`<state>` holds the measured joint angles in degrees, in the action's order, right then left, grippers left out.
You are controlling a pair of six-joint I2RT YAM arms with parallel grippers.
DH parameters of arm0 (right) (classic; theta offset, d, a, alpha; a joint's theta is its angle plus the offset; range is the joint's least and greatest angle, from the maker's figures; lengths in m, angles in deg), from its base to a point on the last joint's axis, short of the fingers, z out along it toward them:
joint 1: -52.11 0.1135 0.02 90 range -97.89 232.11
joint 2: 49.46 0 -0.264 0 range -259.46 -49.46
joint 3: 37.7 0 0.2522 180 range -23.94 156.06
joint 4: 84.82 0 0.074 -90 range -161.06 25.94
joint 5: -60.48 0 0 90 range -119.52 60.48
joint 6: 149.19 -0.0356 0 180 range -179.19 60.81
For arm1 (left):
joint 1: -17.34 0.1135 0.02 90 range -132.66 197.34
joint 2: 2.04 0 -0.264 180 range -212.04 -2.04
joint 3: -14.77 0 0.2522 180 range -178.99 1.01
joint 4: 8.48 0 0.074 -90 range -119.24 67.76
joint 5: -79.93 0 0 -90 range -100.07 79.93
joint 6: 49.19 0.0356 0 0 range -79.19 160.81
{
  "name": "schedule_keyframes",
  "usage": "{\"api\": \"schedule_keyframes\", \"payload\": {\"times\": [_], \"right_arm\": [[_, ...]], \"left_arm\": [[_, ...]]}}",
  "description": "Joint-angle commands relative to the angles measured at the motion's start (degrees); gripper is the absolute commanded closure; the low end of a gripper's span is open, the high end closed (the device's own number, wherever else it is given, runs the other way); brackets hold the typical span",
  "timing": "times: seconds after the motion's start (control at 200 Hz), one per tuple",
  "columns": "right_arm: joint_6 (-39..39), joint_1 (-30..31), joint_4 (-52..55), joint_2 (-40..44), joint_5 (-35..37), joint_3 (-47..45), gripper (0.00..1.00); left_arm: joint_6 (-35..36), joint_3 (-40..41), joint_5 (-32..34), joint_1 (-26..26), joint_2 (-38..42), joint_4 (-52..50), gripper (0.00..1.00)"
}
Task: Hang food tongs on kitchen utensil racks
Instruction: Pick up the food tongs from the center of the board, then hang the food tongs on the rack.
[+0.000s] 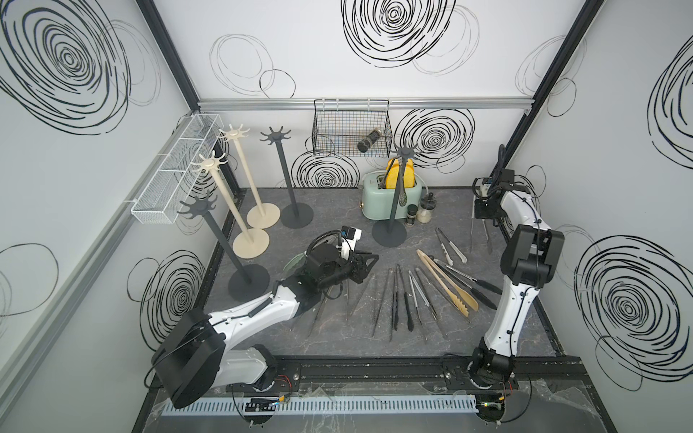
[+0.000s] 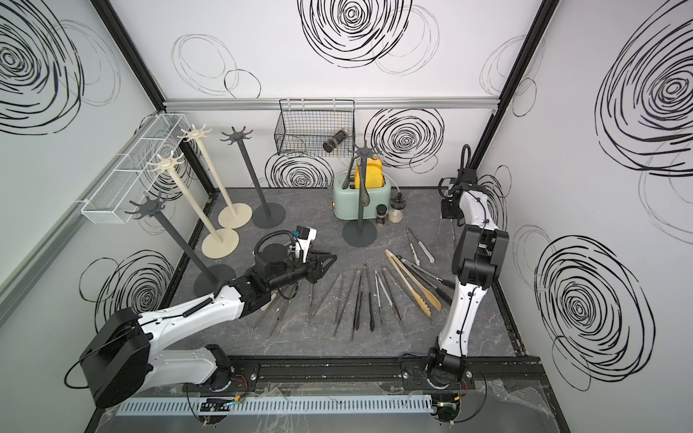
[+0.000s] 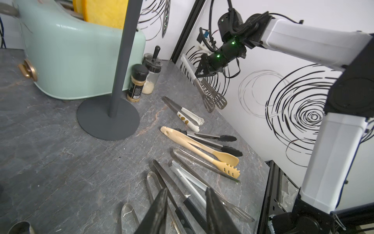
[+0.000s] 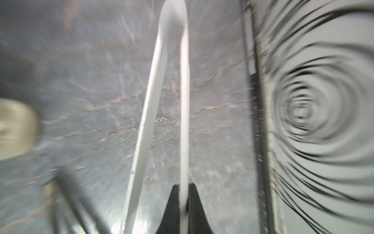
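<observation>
My right gripper hangs high by the right wall, shut on one arm of white-handled steel food tongs that dangle clear of the table. My left gripper hovers low over the table, open and holding nothing. Below and beside it, several tongs lie fanned out, among them a tan pair. One dark grey utensil rack carries a mesh-headed pair. Two cream racks and two more grey racks stand at the left.
A mint toaster and two spice jars stand behind the loaded rack. A black wire basket hangs on the back wall and a white mesh basket on the left wall. The right wall is close to my right arm.
</observation>
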<state>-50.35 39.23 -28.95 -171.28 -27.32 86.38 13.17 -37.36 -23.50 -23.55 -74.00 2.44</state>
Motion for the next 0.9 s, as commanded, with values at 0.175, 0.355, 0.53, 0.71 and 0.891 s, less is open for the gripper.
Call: {"api": "schedule_keyframes", "payload": {"times": [0.175,0.355,0.53,0.71,0.891], "right_arm": [[-2.9,4.3,-18.8,31.4,-16.3,-21.9,1.00],[-3.7,13.3,-40.7,51.6,-20.8,-41.7,1.00],[-3.6,17.5,-41.6,52.7,-30.4,-40.6,1.00],[-3.9,18.2,-41.3,48.2,-38.4,-37.0,1.00],[-4.5,19.1,-41.5,44.7,-39.8,-34.1,1.00]], "left_arm": [[1.4,4.2,1.8,-0.3,6.6,3.6,0.64],[2.9,6.7,1.7,-0.4,10.1,3.6,0.57],[4.5,7.6,2.6,-0.4,11.1,4.2,0.57],[4.0,7.8,2.0,-0.5,10.5,4.2,0.58],[4.0,8.0,1.9,-0.6,11.0,3.9,0.58]]}}
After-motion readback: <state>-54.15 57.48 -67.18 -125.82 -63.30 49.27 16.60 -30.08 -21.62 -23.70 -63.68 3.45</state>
